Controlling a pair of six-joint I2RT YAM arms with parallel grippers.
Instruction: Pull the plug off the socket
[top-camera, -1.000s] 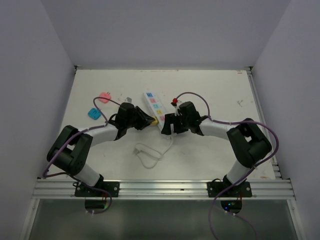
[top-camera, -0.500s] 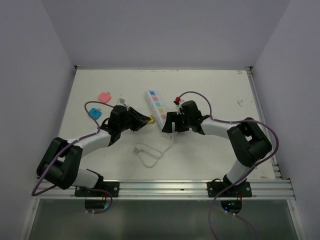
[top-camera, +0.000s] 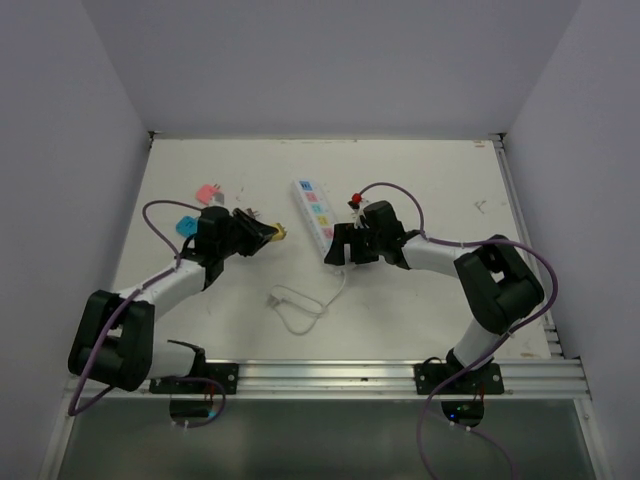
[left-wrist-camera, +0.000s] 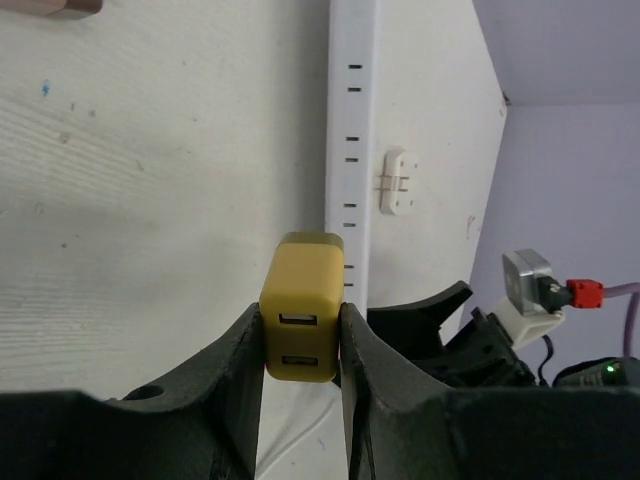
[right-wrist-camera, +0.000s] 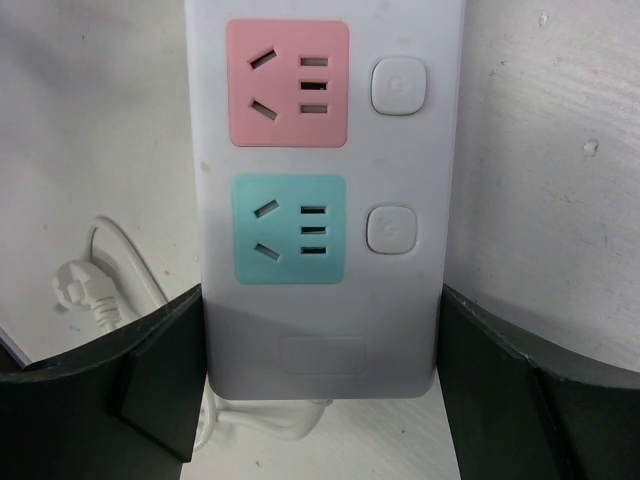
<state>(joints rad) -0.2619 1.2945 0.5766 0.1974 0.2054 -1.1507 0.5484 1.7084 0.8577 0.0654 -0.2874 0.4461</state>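
Note:
The socket is a long white power strip with pastel outlet faces, lying at the table's middle. My right gripper is shut on its near end; in the right wrist view the fingers press both sides of the strip below the pink and teal outlets. My left gripper is shut on a yellow plug, held left of the strip and apart from it. In the left wrist view the yellow plug sits between the jaws, with the strip beyond.
The strip's thin white cord loops on the table toward the near edge; its plug end shows in the right wrist view. A pink plug and a blue plug lie at the left, close to my left arm.
My left gripper has pulled the yellow plug out of the strip's near end and carried it leftward. The right gripper has stayed clamped on the strip.

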